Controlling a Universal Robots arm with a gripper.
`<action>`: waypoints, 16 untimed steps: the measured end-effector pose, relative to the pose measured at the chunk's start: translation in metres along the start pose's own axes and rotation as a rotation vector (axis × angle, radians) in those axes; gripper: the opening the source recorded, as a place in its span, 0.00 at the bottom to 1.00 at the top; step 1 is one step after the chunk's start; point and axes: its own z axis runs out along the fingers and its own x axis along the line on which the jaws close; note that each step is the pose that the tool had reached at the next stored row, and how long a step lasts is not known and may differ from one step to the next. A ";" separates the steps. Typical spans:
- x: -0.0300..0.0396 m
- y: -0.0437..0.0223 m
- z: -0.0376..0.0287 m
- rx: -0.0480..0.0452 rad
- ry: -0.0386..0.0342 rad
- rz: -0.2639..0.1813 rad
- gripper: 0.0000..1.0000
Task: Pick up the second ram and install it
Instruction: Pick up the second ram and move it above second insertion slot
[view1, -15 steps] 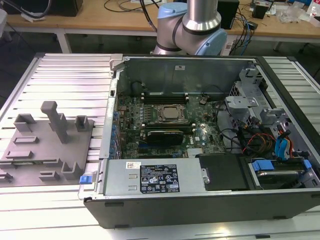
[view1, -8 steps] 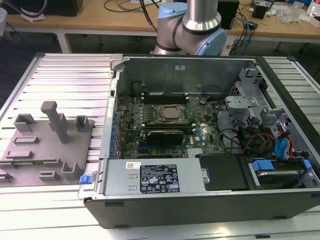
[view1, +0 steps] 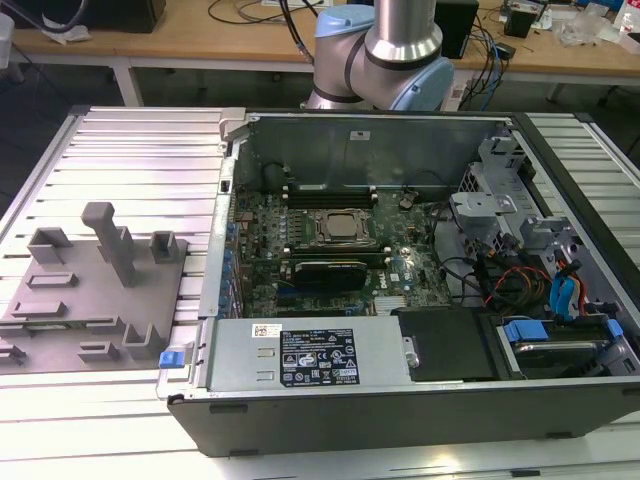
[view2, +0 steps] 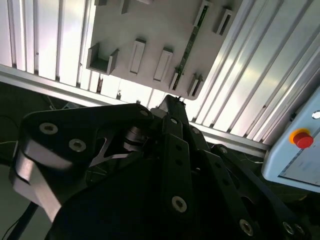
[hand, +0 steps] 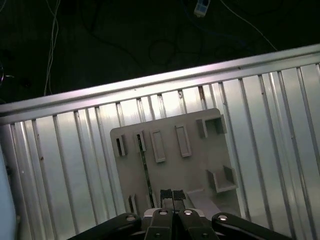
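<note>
The second ram (hand: 145, 170) is a thin green stick standing on edge in a slot of the grey holder tray (hand: 200, 160). In the second wrist view the ram (view2: 190, 44) runs along the tray (view2: 150, 20) near its edge. My gripper (hand: 172, 196) hangs well above the tray, its two pads pressed together and shut on nothing. From the second wrist view I see its black linkage side-on, with the gripper (view2: 169, 102) tip over the tray's border. In the exterior view the tray (view1: 100, 300) lies at the left, beside the open computer case (view1: 400, 400).
The case holds a motherboard (view1: 330, 230) with long black memory slots (view1: 330, 190) and cables at the exterior view's right. The tray rests on a ribbed aluminium table (view1: 130, 150); its edge (hand: 150, 85) borders dark floor with wires. A pendant with a red button (view2: 302, 137) lies nearby.
</note>
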 end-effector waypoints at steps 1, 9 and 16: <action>0.0000 0.0000 0.0000 -0.0001 0.0001 -0.003 0.11; 0.0000 0.0000 0.0000 -0.0011 0.0026 -0.063 0.11; 0.0000 0.0000 0.0000 -0.0017 0.0050 -0.102 0.11</action>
